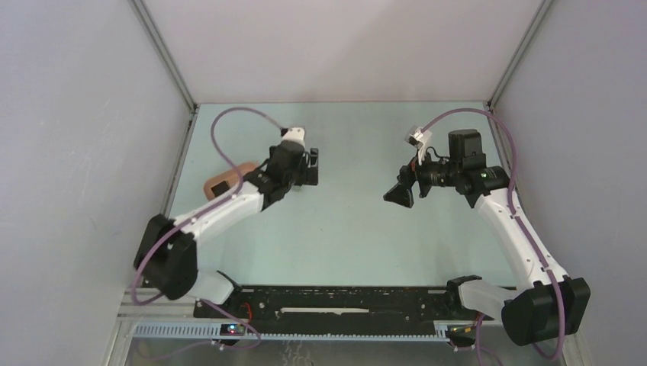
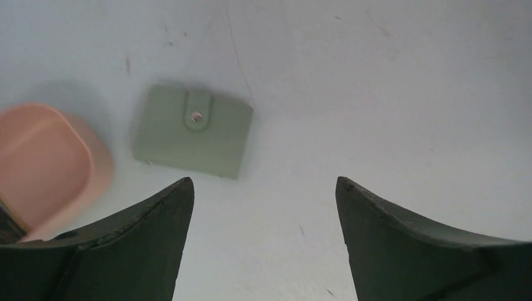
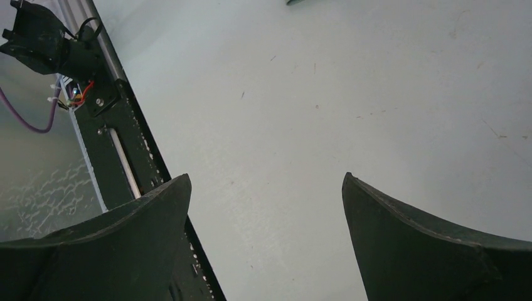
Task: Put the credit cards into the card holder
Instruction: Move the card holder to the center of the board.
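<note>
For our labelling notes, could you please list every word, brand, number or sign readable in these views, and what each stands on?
None: no text can be read in any view.
The card holder is unmarked on its outside.
The pink tray shows no print on the part in view.
The base rail carries nothing legible.

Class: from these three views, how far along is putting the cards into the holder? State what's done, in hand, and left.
Done: nothing; the holder lies closed, tab snapped, on the table beside the pink tray. In hand: nothing; the left gripper hangs open near the holder, the right gripper open over bare table. Left: everything; no card shows clearly in any view.
</note>
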Controlling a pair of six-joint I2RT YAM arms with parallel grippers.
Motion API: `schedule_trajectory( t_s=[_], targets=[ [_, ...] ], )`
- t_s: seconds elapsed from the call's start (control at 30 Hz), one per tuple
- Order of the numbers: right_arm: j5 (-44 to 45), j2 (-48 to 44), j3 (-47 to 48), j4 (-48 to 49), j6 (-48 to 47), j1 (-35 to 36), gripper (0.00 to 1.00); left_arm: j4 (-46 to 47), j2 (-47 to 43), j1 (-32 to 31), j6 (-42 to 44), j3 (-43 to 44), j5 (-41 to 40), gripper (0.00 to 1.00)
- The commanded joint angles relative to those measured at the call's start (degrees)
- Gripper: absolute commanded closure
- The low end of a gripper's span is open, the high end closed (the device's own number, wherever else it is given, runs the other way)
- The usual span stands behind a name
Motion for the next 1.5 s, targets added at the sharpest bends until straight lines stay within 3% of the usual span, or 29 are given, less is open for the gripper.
schedule_trajectory(
  t_s=[0.0,0.13,0.33,0.47,1.03,1.47],
  targets=[
    [-2.0,-0.5,-0.4,-0.8,-2.3,0.3,0.00,-11.9,9.1,4.4,11.6,11.7,-0.6,0.19],
    [-1.6,0.2,-0.7,-0.8,-2.3,-0.2,0.01,-17.4,16.3,7.3,15.1,19.3,1.0,0.29],
    [-1.4,1.0,-0.6,-0.7,-2.1,-0.1,0.00,-19.1,23.0,13.7,17.4,25.1,13.8,0.44],
    [-1.0,1.6,-0.5,-0.6,-2.2,-0.1,0.00,-19.2,26.7,16.2,17.6,27.8,18.3,0.50],
    [-0.7,3.7,-0.6,-0.5,-2.5,-0.2,0.00,-25.3,39.6,17.1,19.1,39.4,18.1,0.54],
    [-0.6,3.3,-0.5,-0.6,-2.5,-0.4,0.00,-28.0,42.6,17.1,19.7,40.8,16.9,0.61]
  ],
)
